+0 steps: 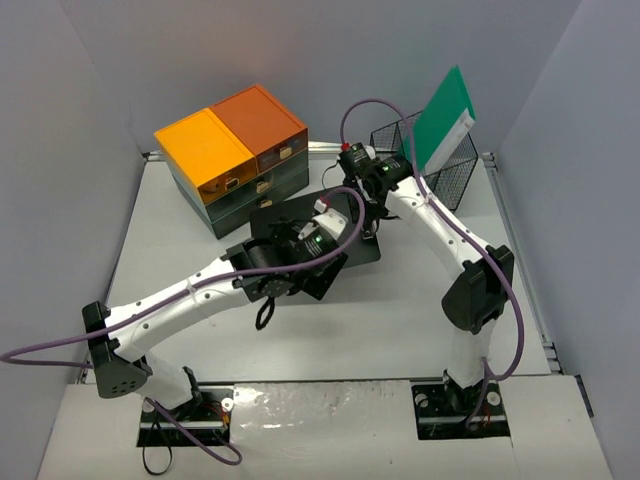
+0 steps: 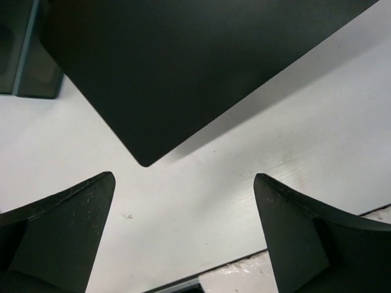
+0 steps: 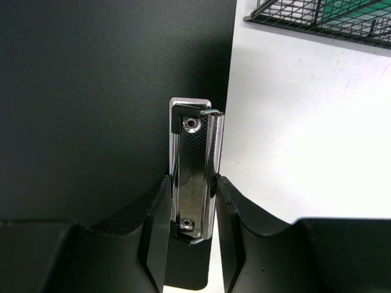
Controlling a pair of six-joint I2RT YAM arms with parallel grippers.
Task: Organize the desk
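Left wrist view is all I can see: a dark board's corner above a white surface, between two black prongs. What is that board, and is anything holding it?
Observer: It is a black clipboard. The right arm has its jaws shut on the metal clip at the board's edge.
Operator: Is there anything else out there that I'm missing?
Observer: Yes. At the far right of the desk stands a black wire basket, and a green folder leans in it.
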